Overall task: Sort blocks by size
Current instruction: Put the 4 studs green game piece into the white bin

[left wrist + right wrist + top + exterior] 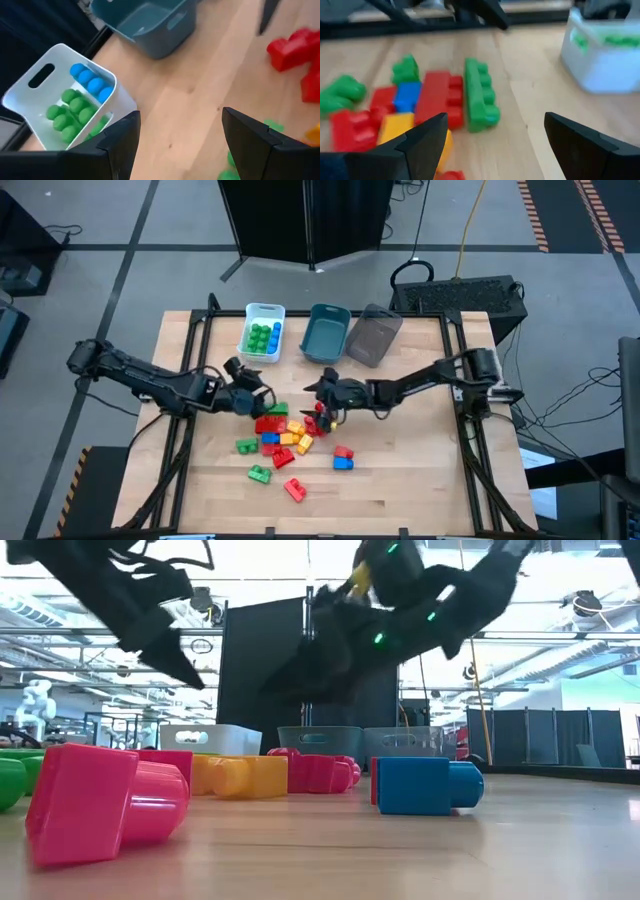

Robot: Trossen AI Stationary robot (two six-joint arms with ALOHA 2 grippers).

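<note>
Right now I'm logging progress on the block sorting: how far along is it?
Early. Done: a few green and blue blocks sit in the white bin. The teal bin looks empty in the left wrist view. In hand: nothing; the left gripper and right gripper are open and empty over the pile. Left: most blocks, still loose on the table.

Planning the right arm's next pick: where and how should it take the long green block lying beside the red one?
Grip the long green block across its narrow width, near mid-length, coming from above. It lies flat with its free long side facing bare table; the other side sits close against the red block, so one finger has little room there. The right gripper is open.
</note>
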